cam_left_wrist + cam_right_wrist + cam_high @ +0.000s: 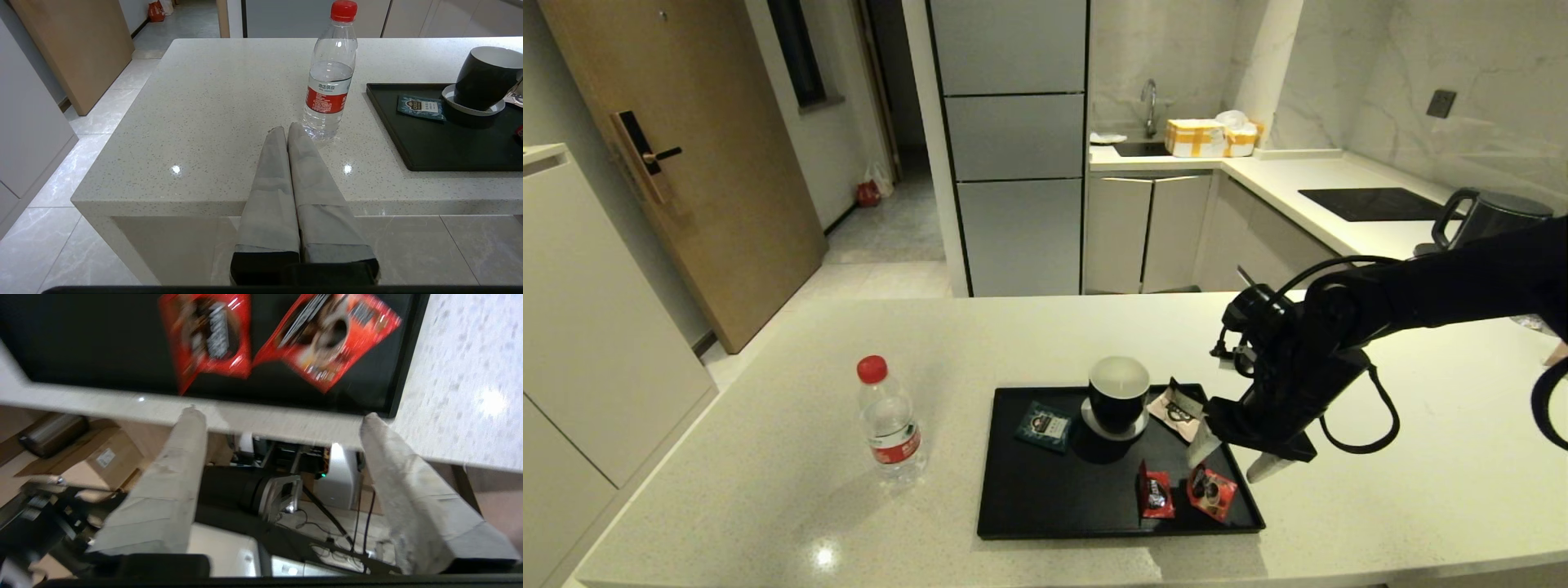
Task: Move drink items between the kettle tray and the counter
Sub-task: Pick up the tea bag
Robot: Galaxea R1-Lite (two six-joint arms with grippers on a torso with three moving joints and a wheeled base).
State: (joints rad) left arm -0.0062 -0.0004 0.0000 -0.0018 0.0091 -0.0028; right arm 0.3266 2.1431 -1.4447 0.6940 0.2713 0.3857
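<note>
A clear water bottle with a red cap and red label stands upright on the pale speckled counter, left of the black kettle tray. Two red sachets lie at the tray's near right corner, also seen as the red sachets in the right wrist view. My right gripper hangs open and empty just above that corner, tips toward the sachets. My left gripper is shut and empty, low by the counter's front edge, short of the bottle.
On the tray a black mug sits on a saucer, with a teal sachet to its left and a pale sachet to its right. A kettle and a black hob are on the far right worktop.
</note>
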